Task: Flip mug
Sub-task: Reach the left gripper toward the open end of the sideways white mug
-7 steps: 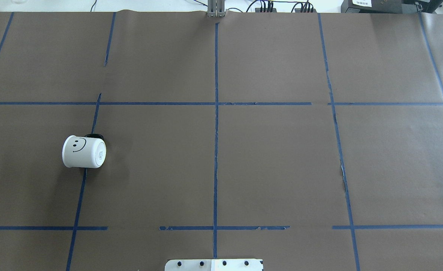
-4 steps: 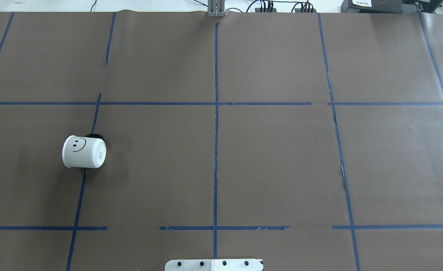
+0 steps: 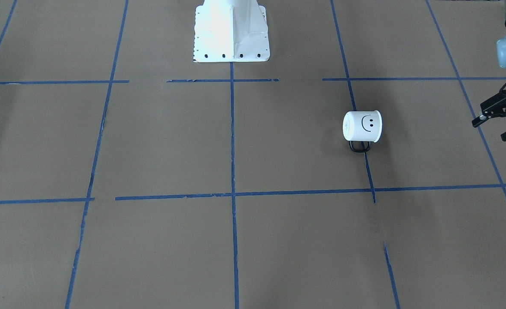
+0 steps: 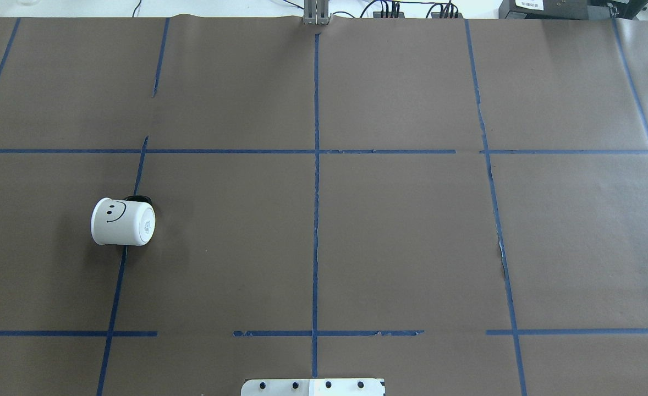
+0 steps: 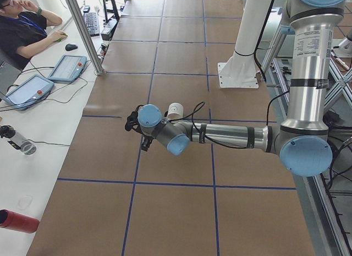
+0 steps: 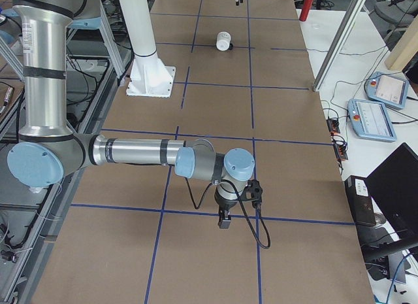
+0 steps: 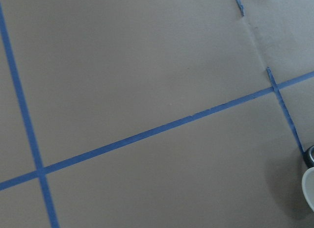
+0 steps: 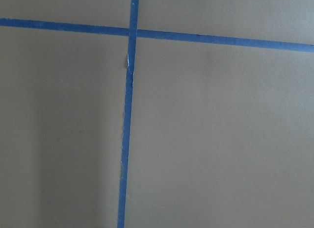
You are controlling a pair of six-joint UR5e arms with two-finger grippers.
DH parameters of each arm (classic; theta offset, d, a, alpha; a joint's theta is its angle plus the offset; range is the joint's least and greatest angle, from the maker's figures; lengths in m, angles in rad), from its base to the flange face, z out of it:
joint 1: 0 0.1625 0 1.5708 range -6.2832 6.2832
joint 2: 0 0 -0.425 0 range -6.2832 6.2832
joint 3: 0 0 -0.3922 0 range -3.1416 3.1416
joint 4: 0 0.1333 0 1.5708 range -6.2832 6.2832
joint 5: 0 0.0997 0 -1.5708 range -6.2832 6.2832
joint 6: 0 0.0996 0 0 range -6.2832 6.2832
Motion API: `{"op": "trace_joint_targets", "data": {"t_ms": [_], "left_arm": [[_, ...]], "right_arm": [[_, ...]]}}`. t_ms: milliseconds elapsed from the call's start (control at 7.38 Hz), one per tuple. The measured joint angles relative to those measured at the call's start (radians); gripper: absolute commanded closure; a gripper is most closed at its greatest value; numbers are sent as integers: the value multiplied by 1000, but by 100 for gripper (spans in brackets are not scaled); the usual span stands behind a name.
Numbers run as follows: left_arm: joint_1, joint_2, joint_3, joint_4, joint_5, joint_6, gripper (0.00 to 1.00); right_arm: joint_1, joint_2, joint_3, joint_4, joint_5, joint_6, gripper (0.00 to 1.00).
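Lying on its side: mug (image 4: pixel 121 222).

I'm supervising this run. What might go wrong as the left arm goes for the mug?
1. The mug lies on its round side, so a nudge from the open left gripper may set it rolling.
2. Its handle sits low against the table on the side away from the robot, so a grasp there may scrape the surface.
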Motion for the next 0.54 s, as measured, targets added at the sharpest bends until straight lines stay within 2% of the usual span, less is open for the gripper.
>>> {"op": "trace_joint_targets", "data": {"t_ms": [271,542], "left_arm": [[78,-6,55,-246,-12,-220,0],[141,-11,94,-432,-11,-382,0]], "right_arm": [[0,0,0,0,0,0,0],[0,0,0,0,0,0,0]]}}
